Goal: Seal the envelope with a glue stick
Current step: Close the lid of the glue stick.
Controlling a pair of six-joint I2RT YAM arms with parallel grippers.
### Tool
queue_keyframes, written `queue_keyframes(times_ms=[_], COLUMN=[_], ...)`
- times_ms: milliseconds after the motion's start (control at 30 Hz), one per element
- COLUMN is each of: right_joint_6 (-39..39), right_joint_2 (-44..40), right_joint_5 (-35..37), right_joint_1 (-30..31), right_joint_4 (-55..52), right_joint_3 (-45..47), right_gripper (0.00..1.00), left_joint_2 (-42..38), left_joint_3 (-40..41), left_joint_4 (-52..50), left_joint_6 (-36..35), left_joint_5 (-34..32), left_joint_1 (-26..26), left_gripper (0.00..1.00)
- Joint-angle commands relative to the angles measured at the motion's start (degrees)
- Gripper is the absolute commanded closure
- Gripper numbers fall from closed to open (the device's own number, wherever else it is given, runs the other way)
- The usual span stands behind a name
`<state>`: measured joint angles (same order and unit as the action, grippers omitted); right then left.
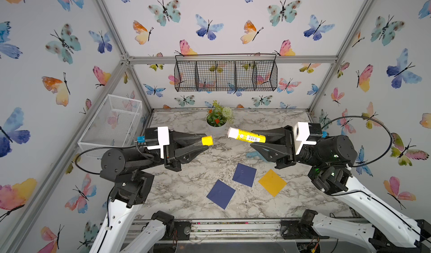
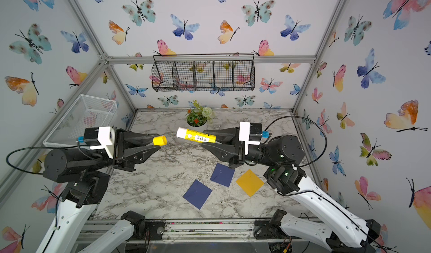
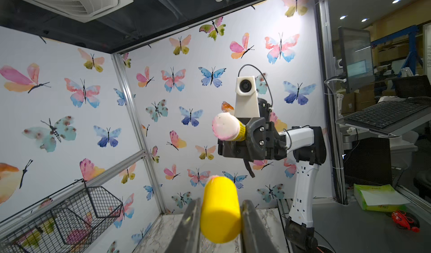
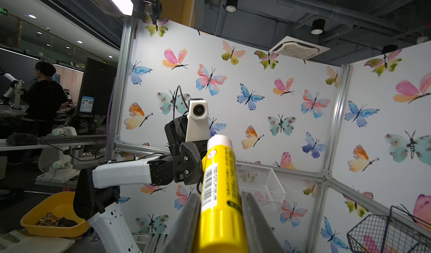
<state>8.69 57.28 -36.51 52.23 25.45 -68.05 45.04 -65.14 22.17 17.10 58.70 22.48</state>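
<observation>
Both arms hang above the marble table [image 1: 177, 193], their grippers facing each other. My left gripper [image 1: 206, 142] [image 3: 220, 202] is shut on the glue stick's yellow cap [image 1: 207, 140] [image 3: 220, 212], which is off the tube. My right gripper [image 1: 252, 139] [image 4: 220, 195] is shut on the yellow glue stick [image 1: 246, 135] [image 4: 221, 193] by its rear end. Its bare white tip [image 1: 232, 133] points at the cap across a small gap. Below them lie two navy envelopes [image 1: 220, 194] [image 1: 244, 174] and a yellow envelope [image 1: 272, 182], flat on the table.
A small potted plant [image 1: 218, 117] stands at the back middle. A white wire basket [image 1: 112, 123] sits at the left wall and a black wire basket [image 1: 225, 75] hangs on the back wall. A light blue object [image 1: 253, 155] lies partly hidden under my right gripper.
</observation>
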Motion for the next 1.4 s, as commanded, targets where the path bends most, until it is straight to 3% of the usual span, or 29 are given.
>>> queue_keyframes(times_ms=[0, 367, 1367], right_joint_6=[3.59, 10.70, 15.64], right_joint_2=[1.89, 6.72, 8.60], right_joint_5=[-5.40, -9.75, -10.93], right_joint_1=[0.16, 0.16, 0.16], right_joint_4=[8.54, 19.06, 24.66], right_joint_3=[-0.14, -1.38, -0.07], right_gripper=[0.95, 0.95, 0.95], left_joint_2=[0.01, 1.49, 3.66], left_joint_3=[-0.53, 1.16, 0.11], left_joint_4=[7.82, 15.36, 17.03], left_joint_6=[2.45, 2.15, 1.52], left_joint_5=[-0.28, -7.56, -8.68], left_joint_1=[2.99, 10.04, 12.34], left_gripper=[0.91, 0.92, 0.92])
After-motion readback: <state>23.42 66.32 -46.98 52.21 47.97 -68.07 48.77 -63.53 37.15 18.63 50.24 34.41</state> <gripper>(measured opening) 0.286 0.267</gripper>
